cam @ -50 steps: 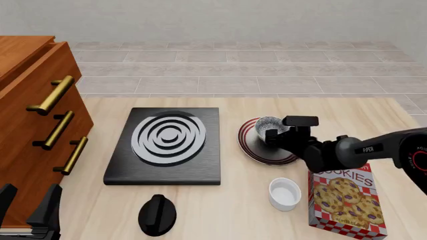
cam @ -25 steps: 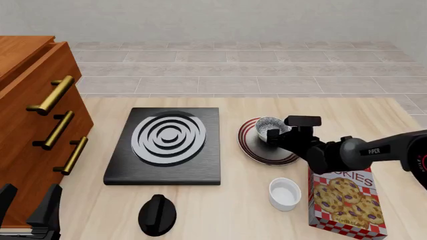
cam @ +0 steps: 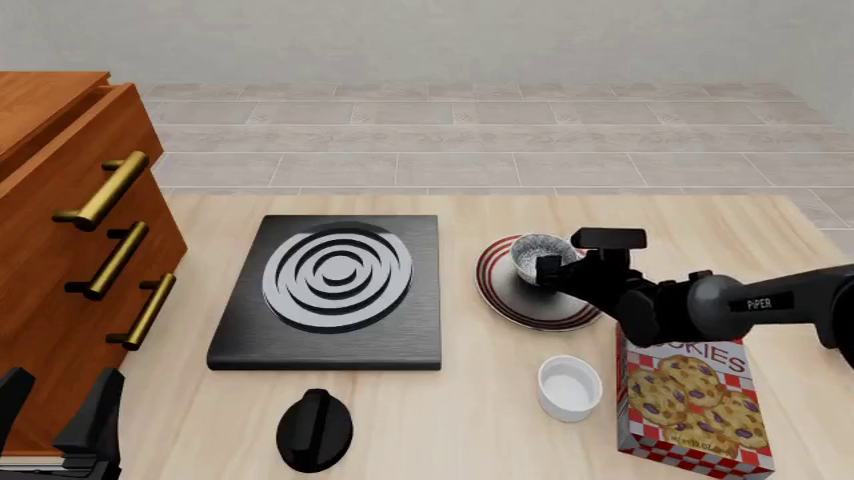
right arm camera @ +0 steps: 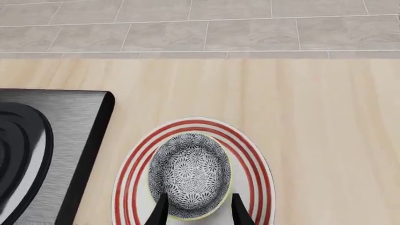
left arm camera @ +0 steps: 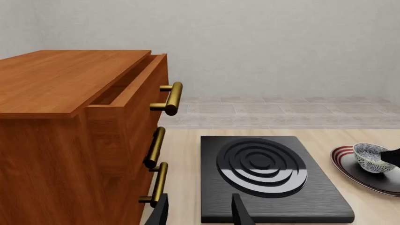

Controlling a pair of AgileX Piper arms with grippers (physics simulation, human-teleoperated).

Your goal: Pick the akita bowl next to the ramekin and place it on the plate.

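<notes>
The akita bowl (cam: 538, 254) (right arm camera: 190, 180), speckled black and white, stands upright on the far part of the red-ringed plate (cam: 514, 305) (right arm camera: 252, 174). My right gripper (cam: 558, 271) (right arm camera: 198, 213) is open just behind the bowl's near rim, one finger on each side, and holds nothing. The white ramekin (cam: 570, 387) stands alone on the table nearer to me, beside the cookie box. In the left wrist view the bowl (left arm camera: 373, 157) and the plate (left arm camera: 350, 169) appear at the edge. My left gripper (cam: 59, 421) (left arm camera: 200, 213) rests open and empty at the near left corner.
A black burner (cam: 334, 290) with white spiral rings lies left of the plate. A black knob (cam: 315, 430) sits in front of it. A cookie box (cam: 694, 405) lies under the right arm. A wooden drawer cabinet (cam: 67, 260) with brass handles fills the left side.
My right gripper has drawn back a little from the bowl, towards the right. The bowl stays put on the plate. The left arm has not moved.
</notes>
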